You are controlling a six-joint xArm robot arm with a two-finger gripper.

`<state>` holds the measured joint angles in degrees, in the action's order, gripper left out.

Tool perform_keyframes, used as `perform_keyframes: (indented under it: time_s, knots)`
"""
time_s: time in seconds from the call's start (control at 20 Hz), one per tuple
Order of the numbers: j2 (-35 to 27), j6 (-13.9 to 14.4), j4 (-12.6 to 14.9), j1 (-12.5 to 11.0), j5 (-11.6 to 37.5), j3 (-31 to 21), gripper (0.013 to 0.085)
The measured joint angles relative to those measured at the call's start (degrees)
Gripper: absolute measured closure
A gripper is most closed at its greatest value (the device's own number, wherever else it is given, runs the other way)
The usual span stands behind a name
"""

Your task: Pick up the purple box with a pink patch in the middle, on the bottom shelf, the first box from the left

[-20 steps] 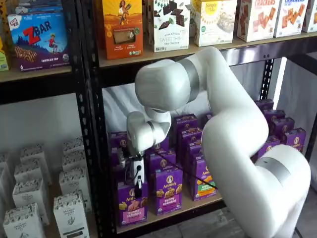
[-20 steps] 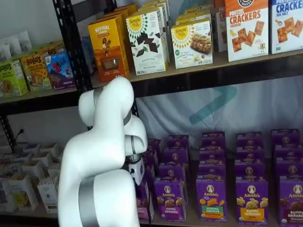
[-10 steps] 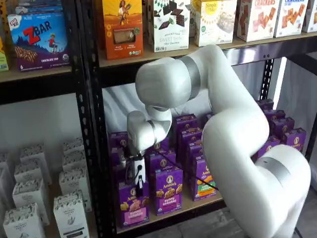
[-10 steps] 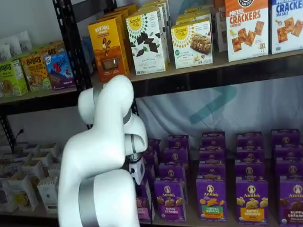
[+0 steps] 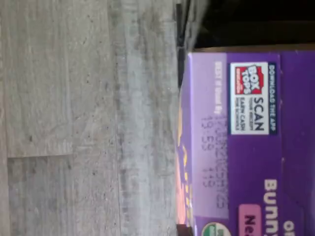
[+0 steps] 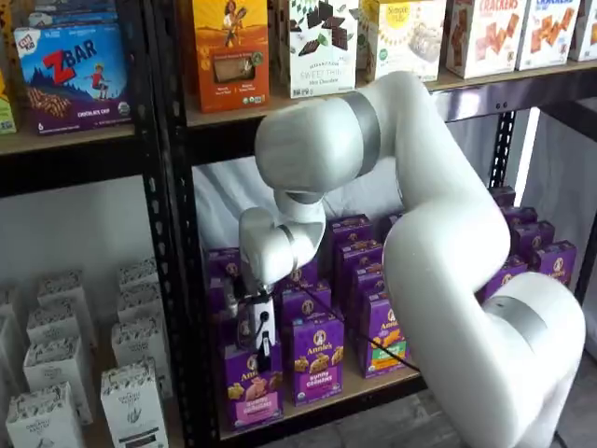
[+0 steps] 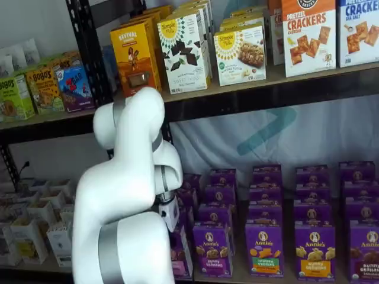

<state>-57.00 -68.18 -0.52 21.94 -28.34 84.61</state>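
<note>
Purple box point(image 6: 249, 381): purple carton, pink band across the front, tan snack picture; its top panel point(image 5: 246, 137) is purple with a red-and-white logo patch.
Neighbouring box point(image 6: 315, 359): purple with a purple band.
Next box point(image 6: 381, 334): purple with a green and orange patch.
Bottom shelf point(image 6: 373, 383): pale wood board.
Rack upright point(image 6: 173, 233): black, perforated.
Arm point(image 6: 438, 243): white with grey bands.
Floor point(image 5: 88, 118): grey wood-grain.

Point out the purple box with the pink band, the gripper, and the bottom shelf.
purple box point(image 6: 250, 390): a shelf view, pink band on its front.
gripper point(image 6: 261, 359): a shelf view, black fingertips.
bottom shelf point(image 6: 368, 383): a shelf view, bare front board.
</note>
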Motion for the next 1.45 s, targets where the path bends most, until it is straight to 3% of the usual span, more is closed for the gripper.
perform_keyframes:
  time_s: [0.4,0.9,1.45]
  knots:
    - [6.6,2.0,1.4,0.7,2.4,-9.4,0.0650]
    - [18.0,4.0,5.0,-0.6,4.9,-22.9,0.0650]
    - [29.5,2.9,5.8,-2.4,3.2,-33.4,0.0650]
